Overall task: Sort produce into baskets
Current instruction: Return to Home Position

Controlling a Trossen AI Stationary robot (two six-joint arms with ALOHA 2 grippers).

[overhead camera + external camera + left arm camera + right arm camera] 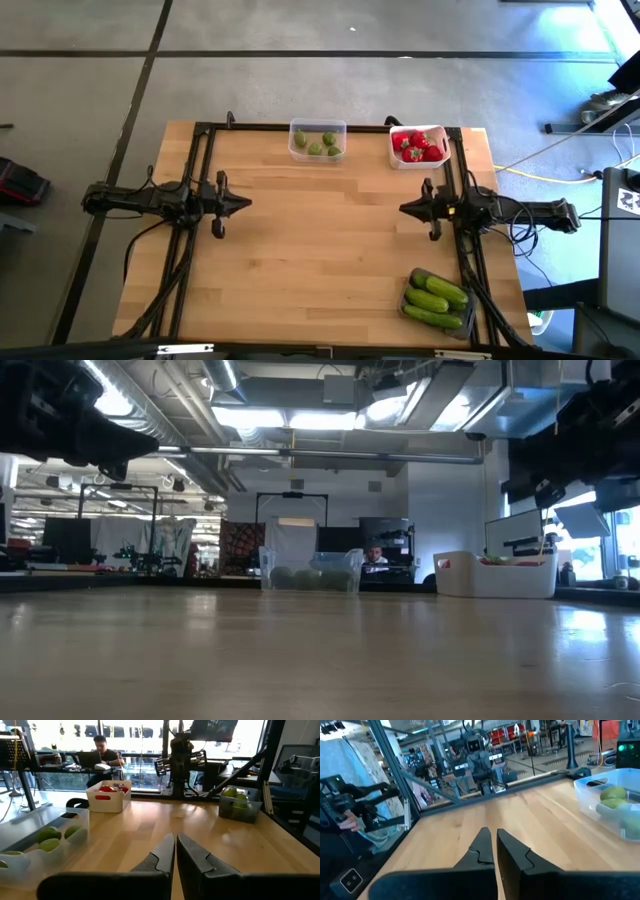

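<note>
Wooden table [320,250] w/ produce already sorted: green fruits [320,142] in clear tub top centre, red pieces [418,146] in white tub, cucumbers [436,300] lower right; left gripper [240,203] & right gripper [408,209] both closed, empty, so main risk is an arm clipping a tub.

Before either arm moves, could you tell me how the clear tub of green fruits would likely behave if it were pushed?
The clear tub looks thin-walled and holds only a few small green fruits, so it is probably light and would slide easily on the smooth wooden table. It sits low and wide, so tipping seems unlikely. The round fruits lie loose and may roll about inside.
</note>
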